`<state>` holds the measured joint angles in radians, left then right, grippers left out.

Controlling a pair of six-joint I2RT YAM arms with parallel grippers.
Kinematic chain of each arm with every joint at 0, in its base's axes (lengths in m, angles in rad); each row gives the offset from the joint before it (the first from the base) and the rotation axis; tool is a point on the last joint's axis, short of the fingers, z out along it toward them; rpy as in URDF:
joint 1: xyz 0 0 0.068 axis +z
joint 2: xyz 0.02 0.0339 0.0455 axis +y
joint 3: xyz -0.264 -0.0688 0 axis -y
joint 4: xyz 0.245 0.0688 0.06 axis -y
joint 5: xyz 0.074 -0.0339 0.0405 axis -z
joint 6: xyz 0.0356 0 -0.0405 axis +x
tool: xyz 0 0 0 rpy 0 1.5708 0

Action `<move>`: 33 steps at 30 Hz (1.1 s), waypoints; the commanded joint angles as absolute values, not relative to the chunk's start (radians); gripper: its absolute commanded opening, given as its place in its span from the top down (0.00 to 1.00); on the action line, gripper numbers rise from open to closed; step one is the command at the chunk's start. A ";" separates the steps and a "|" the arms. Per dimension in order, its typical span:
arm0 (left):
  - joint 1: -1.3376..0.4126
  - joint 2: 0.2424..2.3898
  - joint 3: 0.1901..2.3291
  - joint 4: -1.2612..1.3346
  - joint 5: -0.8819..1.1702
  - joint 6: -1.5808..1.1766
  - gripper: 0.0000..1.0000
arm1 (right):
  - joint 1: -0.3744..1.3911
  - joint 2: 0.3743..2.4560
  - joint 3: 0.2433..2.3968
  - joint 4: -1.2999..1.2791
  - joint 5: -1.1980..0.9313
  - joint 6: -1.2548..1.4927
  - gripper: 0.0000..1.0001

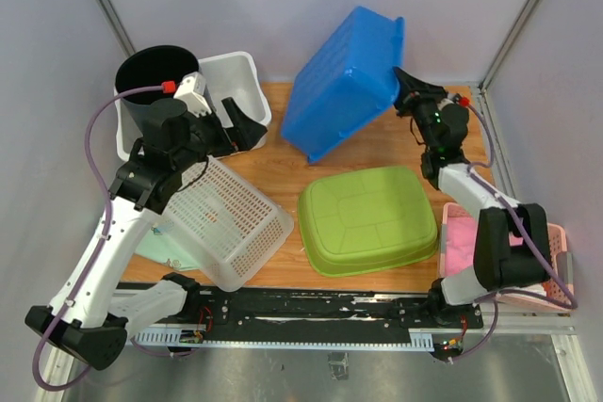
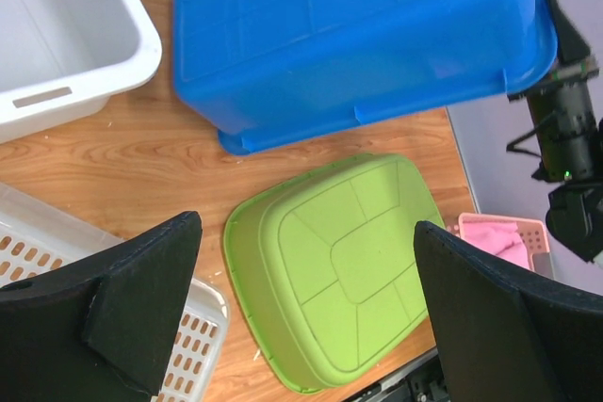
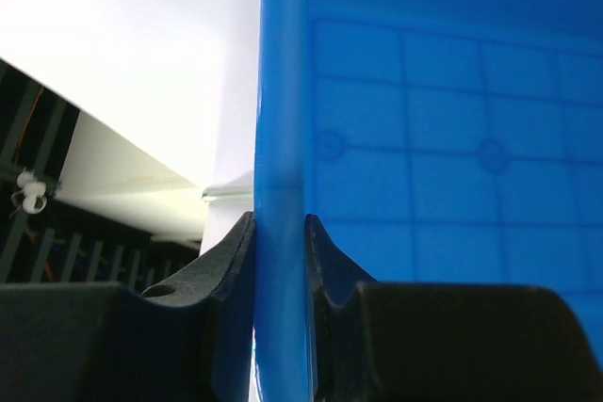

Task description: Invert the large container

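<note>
The big blue plastic container stands tipped at the back of the wooden table. One rim edge is down on the boards, and its smooth base, moulded with a faint grid, is turned up toward the arms. The right gripper is clamped on the raised rim, a thin glossy lip pinched between its black fingers. The left gripper hangs spread wide, holding nothing, to the left of an overturned lime-green tub with rounded corners. Beside that lies a white perforated basket.
</note>
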<state>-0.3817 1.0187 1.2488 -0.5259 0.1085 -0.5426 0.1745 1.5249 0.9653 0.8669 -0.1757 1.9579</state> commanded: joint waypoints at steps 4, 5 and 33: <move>-0.387 1.045 1.313 -0.516 0.159 -0.531 0.01 | -0.076 1.323 0.657 0.826 -0.409 1.814 0.99; -0.388 1.048 1.312 -0.512 0.163 -0.533 0.01 | -0.106 1.312 0.634 0.808 -0.445 1.790 0.95; -0.390 1.091 1.281 -0.496 0.195 -0.528 0.01 | -0.290 1.260 1.062 -0.666 -0.303 0.511 0.28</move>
